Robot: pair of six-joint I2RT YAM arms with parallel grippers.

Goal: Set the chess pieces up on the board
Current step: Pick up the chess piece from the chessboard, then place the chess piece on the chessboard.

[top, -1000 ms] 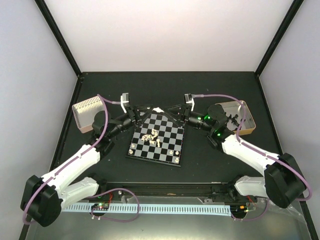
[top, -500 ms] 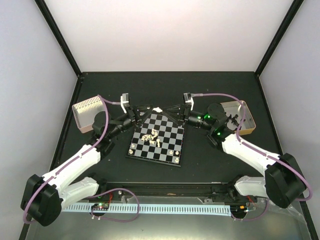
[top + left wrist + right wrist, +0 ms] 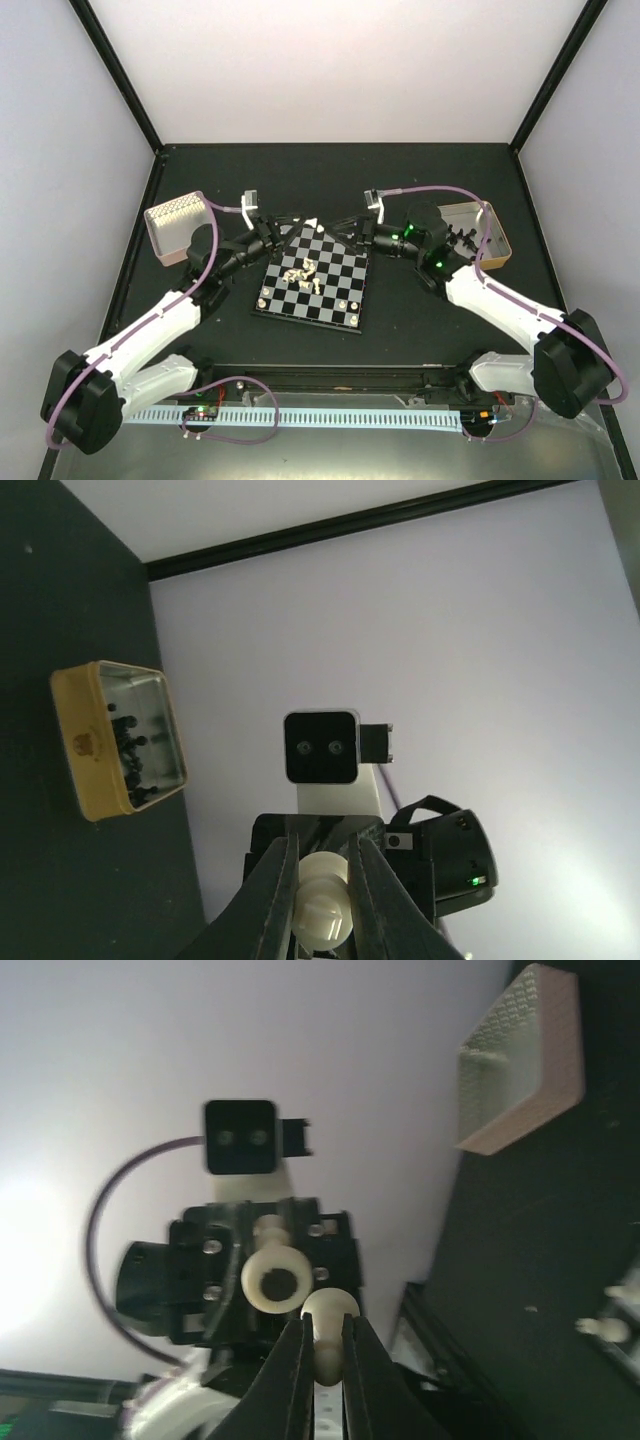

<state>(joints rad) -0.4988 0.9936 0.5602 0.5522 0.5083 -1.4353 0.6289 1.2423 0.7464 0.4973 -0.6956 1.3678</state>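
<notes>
Above the board's [image 3: 340, 265] far corner, your left gripper [image 3: 322, 865] and right gripper [image 3: 325, 1328] are facing tip to tip, each gripping a cream piece [image 3: 330, 1308] tightly, apparently handing over to regrip; remaining pieces [image 3: 302, 272] are lying heaped mid-board.

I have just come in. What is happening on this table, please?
Both arms meet above the far corner of the board. The left gripper clamps a cream-white piece, and the right gripper pinches a small pale piece; whether that is one piece, I cannot tell. A heap of white pieces lies on the board, so the setup is hardly begun.
</notes>
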